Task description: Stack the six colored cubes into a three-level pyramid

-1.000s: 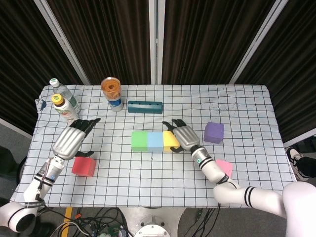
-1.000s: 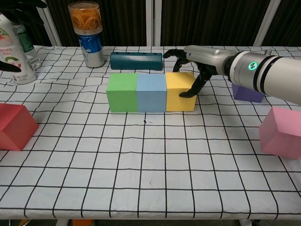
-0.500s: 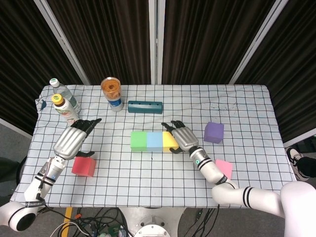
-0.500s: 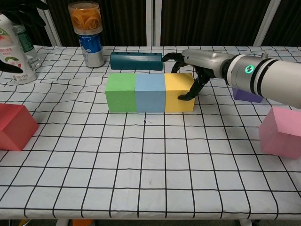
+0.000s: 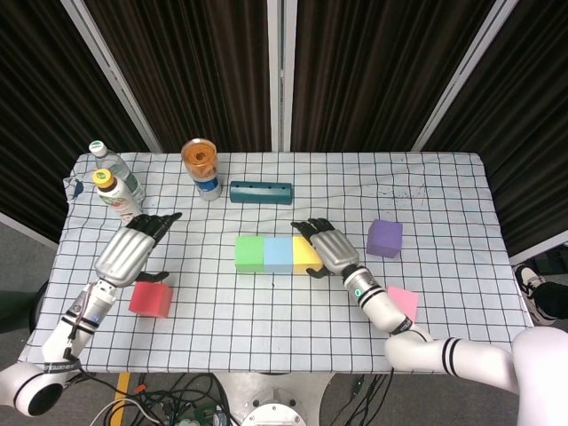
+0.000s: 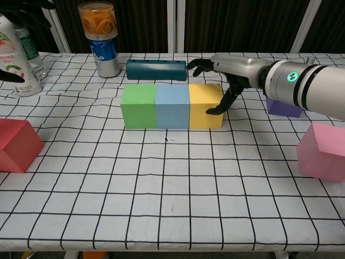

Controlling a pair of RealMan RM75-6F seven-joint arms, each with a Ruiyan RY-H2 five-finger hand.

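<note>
Green (image 5: 250, 254), blue (image 5: 279, 254) and yellow (image 5: 304, 253) cubes stand side by side in a touching row mid-table. In the chest view they are the green cube (image 6: 138, 106), blue cube (image 6: 172, 105) and yellow cube (image 6: 205, 105). My right hand (image 5: 327, 247) (image 6: 226, 70) is open at the yellow cube's right end. Its thumb is at the cube's front face and its fingers spread over the back edge. The purple cube (image 5: 384, 238) (image 6: 283, 107) and pink cube (image 5: 402, 303) (image 6: 322, 152) lie to the right. My left hand (image 5: 131, 253) hovers open just behind the red cube (image 5: 151, 299) (image 6: 16, 144).
A teal box (image 5: 261, 192) (image 6: 156, 69) lies behind the row. A can with an orange lid (image 5: 201, 169) (image 6: 100, 39) and two bottles (image 5: 114, 185) stand at the back left. The checked tablecloth (image 5: 266, 311) reaches to the table's edges.
The right hand nudged the three-cube row slightly left, and its fingers have since opened a little wider. The left hand stayed put.
</note>
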